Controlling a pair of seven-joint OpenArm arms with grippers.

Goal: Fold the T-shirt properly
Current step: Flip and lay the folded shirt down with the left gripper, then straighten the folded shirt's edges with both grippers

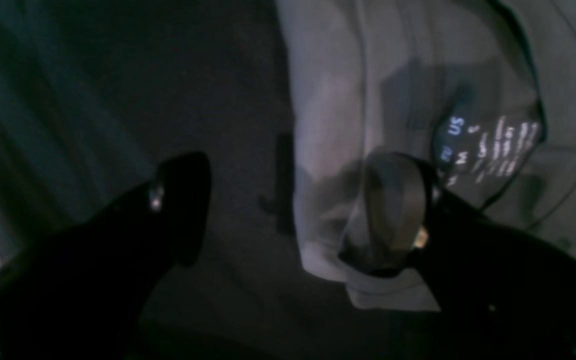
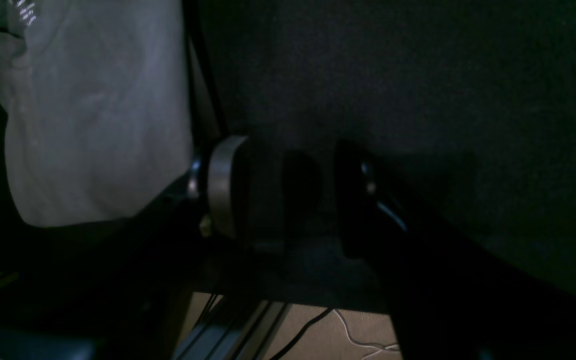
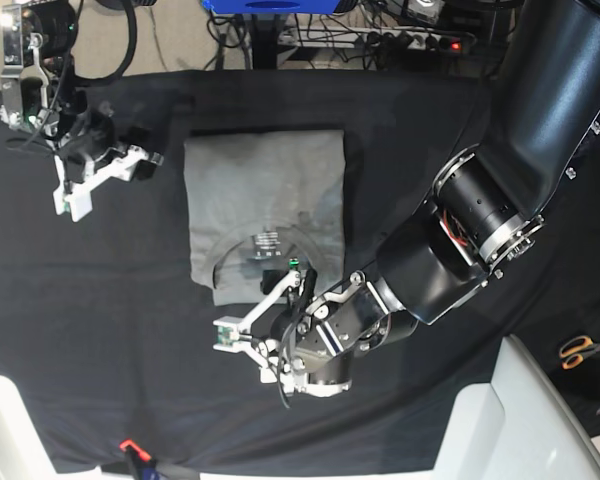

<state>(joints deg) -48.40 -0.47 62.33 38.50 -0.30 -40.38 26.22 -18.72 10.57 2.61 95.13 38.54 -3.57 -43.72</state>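
One T-shirt [image 3: 265,200], folded; two pincers, both open.

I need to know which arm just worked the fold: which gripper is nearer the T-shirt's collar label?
Left. The left gripper hangs open at the T-shirt's collar edge, just below the label. The right gripper sits off the shirt's side on the black cloth.
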